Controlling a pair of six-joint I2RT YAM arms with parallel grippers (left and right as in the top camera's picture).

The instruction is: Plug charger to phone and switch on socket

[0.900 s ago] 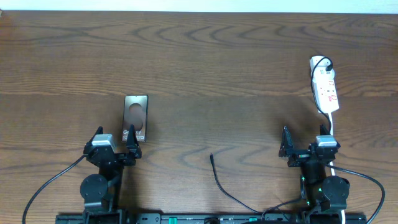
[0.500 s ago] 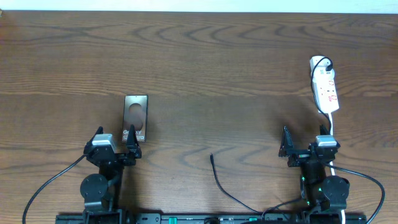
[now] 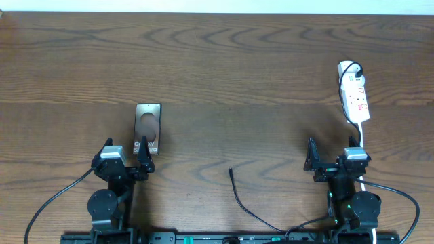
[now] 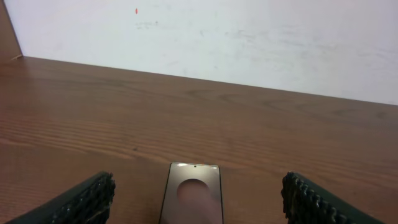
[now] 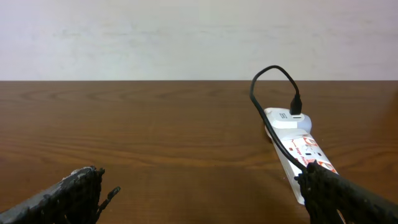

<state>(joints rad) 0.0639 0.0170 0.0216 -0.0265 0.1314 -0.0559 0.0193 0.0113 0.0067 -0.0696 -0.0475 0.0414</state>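
The phone (image 3: 148, 129) lies flat on the wooden table just ahead of my left gripper (image 3: 125, 149). It also shows in the left wrist view (image 4: 193, 196), between the open, empty jaws of my left gripper (image 4: 199, 190). The charger (image 3: 235, 190) is a thin black cable on the table at front centre, with its plug tip pointing away from me. The tip is out of sight in the right wrist view (image 5: 111, 193). The socket (image 3: 354, 93) lies at the far right and shows in the right wrist view (image 5: 301, 149). My right gripper (image 3: 331, 152) (image 5: 200, 186) is open and empty.
A black lead (image 5: 273, 78) loops into a plug at the socket's far end. The socket's white cord (image 3: 361, 132) runs back past my right gripper. A white wall (image 4: 249, 37) stands behind the table's far edge.
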